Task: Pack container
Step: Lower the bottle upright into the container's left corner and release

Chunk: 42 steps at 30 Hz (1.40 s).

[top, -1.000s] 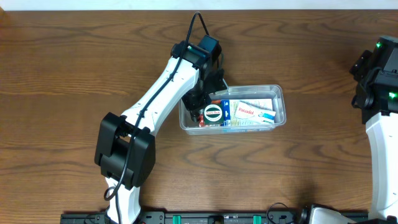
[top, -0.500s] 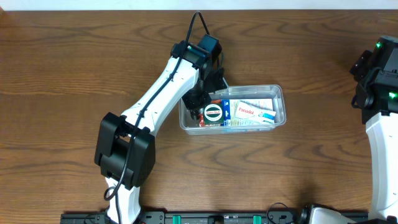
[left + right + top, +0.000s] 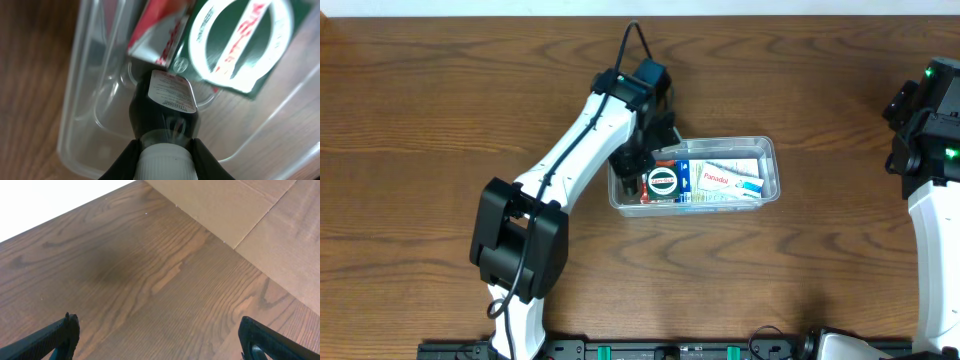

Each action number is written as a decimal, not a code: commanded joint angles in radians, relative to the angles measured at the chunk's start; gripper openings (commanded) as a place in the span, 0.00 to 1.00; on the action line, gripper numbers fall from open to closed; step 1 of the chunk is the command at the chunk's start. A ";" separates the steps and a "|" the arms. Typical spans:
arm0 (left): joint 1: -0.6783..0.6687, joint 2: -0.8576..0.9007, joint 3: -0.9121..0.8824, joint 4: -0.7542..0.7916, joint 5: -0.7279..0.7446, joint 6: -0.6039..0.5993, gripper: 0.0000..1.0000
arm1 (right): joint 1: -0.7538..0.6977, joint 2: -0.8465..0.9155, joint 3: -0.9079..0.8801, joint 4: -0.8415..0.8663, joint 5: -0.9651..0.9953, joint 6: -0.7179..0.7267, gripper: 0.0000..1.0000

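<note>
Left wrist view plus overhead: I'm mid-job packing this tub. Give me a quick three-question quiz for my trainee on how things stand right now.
1. True or false: the left gripper is shut on the dark bottle at its white-capped end.
2. Pick one: in the overhead view, the bottle is at which part of the container? A. its left end. B. its right end. C. outside it, on the table.
3. Fill in: the right gripper, over bare wood away from the container, is ____ (open or shut).

Key: 1 true; 2 A; 3 open.
</note>
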 commanded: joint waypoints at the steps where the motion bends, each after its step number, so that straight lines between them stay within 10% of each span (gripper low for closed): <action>1: 0.030 0.000 -0.034 0.007 -0.007 0.011 0.15 | -0.006 0.003 0.000 -0.001 0.013 0.013 0.99; 11: 0.032 0.000 -0.047 0.021 -0.006 0.010 0.16 | -0.006 0.003 0.000 -0.001 0.013 0.013 0.99; 18: 0.021 0.000 -0.047 0.021 -0.003 -0.005 0.71 | -0.006 0.003 0.000 -0.001 0.014 0.013 0.99; 22: 0.002 0.000 -0.045 0.026 -0.005 -0.004 0.83 | -0.006 0.003 0.000 -0.001 0.013 0.013 0.99; 42: -0.037 -0.190 -0.008 0.027 -0.015 -0.093 0.98 | -0.006 0.003 0.000 -0.001 0.013 0.013 0.99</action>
